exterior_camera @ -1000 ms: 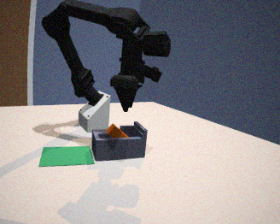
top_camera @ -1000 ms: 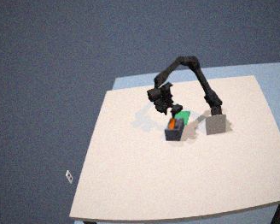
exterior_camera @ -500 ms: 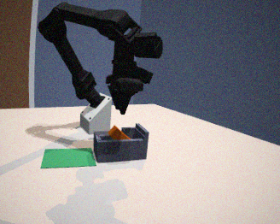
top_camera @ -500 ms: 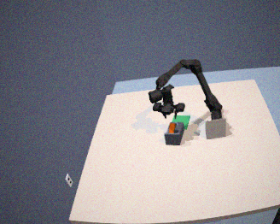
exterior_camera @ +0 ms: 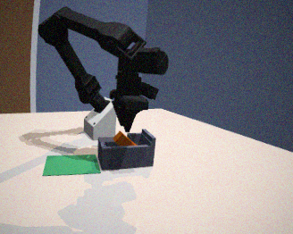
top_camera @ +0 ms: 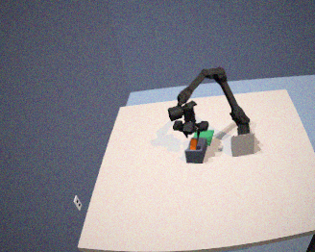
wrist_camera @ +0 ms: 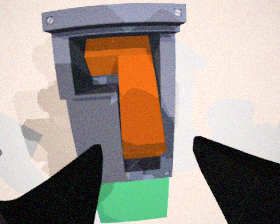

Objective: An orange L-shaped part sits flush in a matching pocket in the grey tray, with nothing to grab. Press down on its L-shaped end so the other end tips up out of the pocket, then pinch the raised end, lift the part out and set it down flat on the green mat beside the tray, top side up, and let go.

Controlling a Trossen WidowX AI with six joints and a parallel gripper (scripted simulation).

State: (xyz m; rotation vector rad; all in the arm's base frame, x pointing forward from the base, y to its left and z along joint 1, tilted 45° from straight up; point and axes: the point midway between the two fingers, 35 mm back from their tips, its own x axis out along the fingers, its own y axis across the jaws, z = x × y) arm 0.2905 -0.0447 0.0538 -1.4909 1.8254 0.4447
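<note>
While tipped, part (exterior_camera: 123, 138) beside mat (exterior_camera: 71, 164)

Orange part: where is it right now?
The orange part is in the grey tray, tilted with one end raised above the rim in the exterior view. The open hand hangs just above it; the green mat lies beside the tray.
</note>
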